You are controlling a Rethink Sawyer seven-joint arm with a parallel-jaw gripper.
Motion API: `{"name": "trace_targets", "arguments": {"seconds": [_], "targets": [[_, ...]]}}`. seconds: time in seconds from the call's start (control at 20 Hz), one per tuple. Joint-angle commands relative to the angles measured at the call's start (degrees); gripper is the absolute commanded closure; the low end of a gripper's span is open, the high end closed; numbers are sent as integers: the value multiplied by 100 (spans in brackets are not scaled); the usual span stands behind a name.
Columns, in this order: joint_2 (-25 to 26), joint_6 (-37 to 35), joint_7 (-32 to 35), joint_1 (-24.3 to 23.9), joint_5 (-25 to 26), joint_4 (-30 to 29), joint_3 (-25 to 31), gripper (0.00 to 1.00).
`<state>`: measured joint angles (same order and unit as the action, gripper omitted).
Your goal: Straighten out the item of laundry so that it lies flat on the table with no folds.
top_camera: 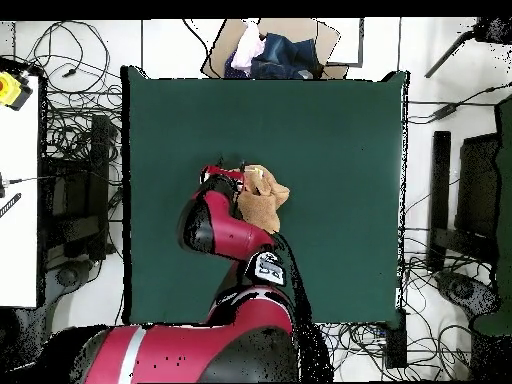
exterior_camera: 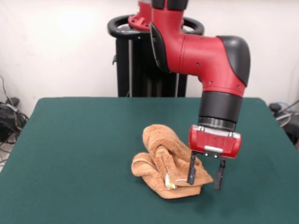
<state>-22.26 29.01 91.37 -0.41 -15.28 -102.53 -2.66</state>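
Fingers [exterior_camera: 204, 175] parted beside crumpled towel [exterior_camera: 166, 161]

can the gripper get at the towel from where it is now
Probably yes. The gripper hangs open right at the edge of the crumpled towel, fingers pointing down at the table. Nothing else lies on the cloth between them, so the way looks free.

Towel [exterior_camera: 164, 161]: lying crumpled and folded over itself on the table [exterior_camera: 79, 149], a white label showing at its near edge.
Gripper [exterior_camera: 204, 176]: hanging at the towel's right edge, fingers parted, one finger [exterior_camera: 191, 171] overlapping the cloth.
Arm [exterior_camera: 205, 60]: reaching down from above.
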Motion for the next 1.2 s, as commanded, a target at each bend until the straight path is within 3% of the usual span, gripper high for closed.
{"name": "trace_targets", "arguments": {"seconds": [0.05, 0.35, 1.2], "targets": [[83, 277, 1900, -156, 92, 112, 810, 0], [21, 73, 1708, -161, 3, 28, 785, 0], [-221, -870, 1225, 663, -1265, -358, 121, 0]]}}
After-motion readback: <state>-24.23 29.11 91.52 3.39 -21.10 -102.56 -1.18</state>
